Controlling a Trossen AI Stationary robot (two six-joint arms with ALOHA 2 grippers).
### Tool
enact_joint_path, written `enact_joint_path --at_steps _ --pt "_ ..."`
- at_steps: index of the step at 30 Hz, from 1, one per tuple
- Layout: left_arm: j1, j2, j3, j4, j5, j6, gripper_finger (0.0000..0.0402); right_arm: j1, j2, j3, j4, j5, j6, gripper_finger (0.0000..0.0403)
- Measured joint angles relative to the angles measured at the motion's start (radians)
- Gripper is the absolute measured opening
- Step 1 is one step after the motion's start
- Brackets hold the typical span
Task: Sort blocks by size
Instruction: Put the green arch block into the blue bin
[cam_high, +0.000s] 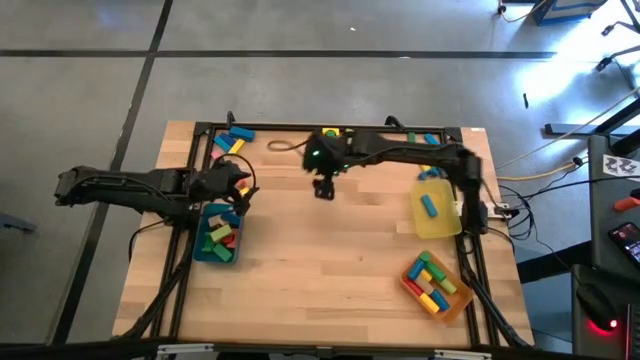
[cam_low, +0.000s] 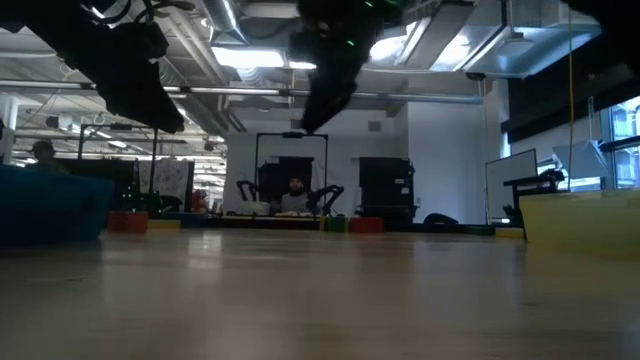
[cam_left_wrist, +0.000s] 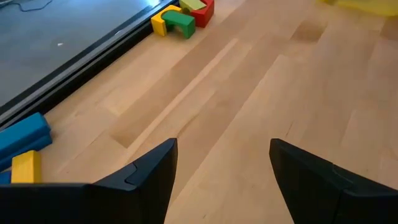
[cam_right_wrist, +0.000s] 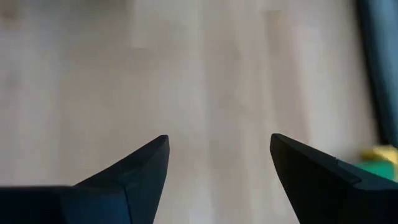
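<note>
Blocks lie in groups. Blue and yellow bars (cam_high: 232, 140) lie at the table's far left, and in the left wrist view (cam_left_wrist: 23, 138) they show well apart from a green arch, a yellow and a red block (cam_left_wrist: 181, 17). More blocks (cam_high: 425, 140) lie along the far edge. Several blocks fill the teal tray (cam_high: 218, 232) and the orange tray (cam_high: 435, 285). One blue block (cam_high: 428, 205) lies in the yellow tray (cam_high: 440, 225). My left gripper (cam_high: 243, 187) (cam_left_wrist: 224, 180) is open and empty above the teal tray's far end. My right gripper (cam_high: 324, 190) (cam_right_wrist: 217, 180) is open and empty above bare wood at mid-table.
A black frame (cam_high: 300, 127) runs around the table's far and side edges. The frame's far side and a green and yellow block (cam_right_wrist: 380, 163) show in the right wrist view. Bare wood lies between the trays at centre and near side (cam_high: 320, 270).
</note>
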Motion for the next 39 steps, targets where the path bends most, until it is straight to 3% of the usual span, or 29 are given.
enact_joint_path --at_steps 8,14,26,33,39 --pt "0.002 0.000 0.000 0.026 0.000 -0.010 0.0239 -0.117 -0.248 -0.447 0.351 0.166 0.095 0.0280" --pt "0.029 0.001 0.000 0.051 -0.001 -0.015 0.0239 -0.199 -0.260 -0.584 0.540 0.203 0.230 0.0280" --pt "0.051 0.001 0.000 0.053 -0.001 -0.018 0.0239 -0.249 -0.174 -0.621 0.804 0.195 0.391 0.0280" --pt "0.051 0.000 0.000 0.052 -0.001 -0.018 0.0239 -0.305 -0.045 -0.534 0.794 0.140 0.450 0.0280" --pt "0.051 0.000 0.000 0.052 -0.001 -0.010 0.0239 -0.358 0.043 -0.432 0.680 0.092 0.501 0.0280"
